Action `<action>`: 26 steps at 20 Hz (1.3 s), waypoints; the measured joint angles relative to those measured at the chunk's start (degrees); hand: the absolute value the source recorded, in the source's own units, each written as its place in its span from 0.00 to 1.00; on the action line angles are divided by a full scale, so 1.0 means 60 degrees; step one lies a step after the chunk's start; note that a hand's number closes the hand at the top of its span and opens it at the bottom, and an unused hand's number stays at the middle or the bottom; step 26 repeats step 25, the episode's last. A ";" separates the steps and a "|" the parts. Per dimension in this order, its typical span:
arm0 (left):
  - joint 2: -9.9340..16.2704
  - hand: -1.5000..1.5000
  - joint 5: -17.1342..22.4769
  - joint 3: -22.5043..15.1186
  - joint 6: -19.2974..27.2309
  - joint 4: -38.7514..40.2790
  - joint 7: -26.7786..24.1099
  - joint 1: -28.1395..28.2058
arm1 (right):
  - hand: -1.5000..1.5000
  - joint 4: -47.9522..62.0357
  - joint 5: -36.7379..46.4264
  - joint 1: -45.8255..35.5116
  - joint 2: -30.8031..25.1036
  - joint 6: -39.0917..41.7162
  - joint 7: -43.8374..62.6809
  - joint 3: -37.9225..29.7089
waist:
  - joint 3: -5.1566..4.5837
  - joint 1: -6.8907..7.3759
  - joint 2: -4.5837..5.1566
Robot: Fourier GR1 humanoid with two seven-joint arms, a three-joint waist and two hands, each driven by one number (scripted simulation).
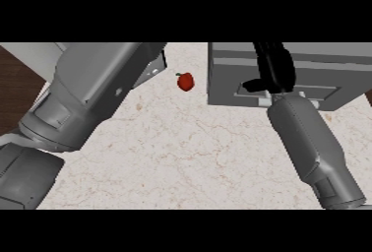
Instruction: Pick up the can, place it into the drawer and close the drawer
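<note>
No can shows anywhere in the head view. The grey drawer unit [320,64] stands at the counter's far right, and I cannot tell whether its drawer is open or closed. My right forearm rises from the lower right. My right hand [274,66] lies over the unit's front by the recessed handle [320,93], fingers stretched away from me and thumb pointing left, with nothing seen in it. My left forearm [87,93] fills the left side close to the camera, and its hand is cut off at the top edge.
A small red fruit with a green stem [186,81] lies on the pale marble counter [189,157] just left of the drawer unit. Dark wood floor [15,83] shows beyond the counter's left edge.
</note>
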 measured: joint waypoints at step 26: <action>0.1460 0.00 -0.0218 -0.0358 -0.0533 -0.3486 0.1286 0.2442 | 0.00 0.4024 -0.0331 -0.3062 -0.0128 -0.0822 -0.1436 -0.1497 | 0.0084 0.0445 0.0179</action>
